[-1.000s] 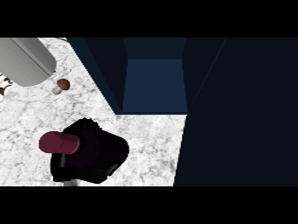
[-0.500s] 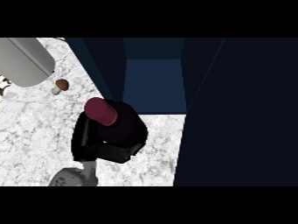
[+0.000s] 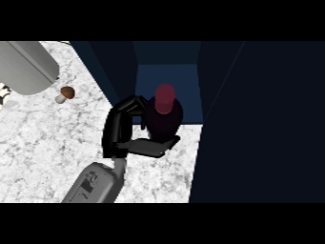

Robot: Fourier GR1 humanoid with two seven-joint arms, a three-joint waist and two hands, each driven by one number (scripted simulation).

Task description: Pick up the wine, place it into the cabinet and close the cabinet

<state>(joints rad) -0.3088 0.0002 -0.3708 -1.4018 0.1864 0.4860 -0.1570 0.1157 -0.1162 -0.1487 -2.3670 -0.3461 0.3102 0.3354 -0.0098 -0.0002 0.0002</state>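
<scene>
The left hand curls round the wine at the cabinet mouth; best keep the bottle upright; ease it far inside, between the walls.

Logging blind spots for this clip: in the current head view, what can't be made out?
- Wine bottle: the lower body merges with the dark hand curled round it; its base is hidden.
- Cabinet: top cut off by the view's upper edge; the inside is too dark to read.
- Other hand: not in view.
</scene>
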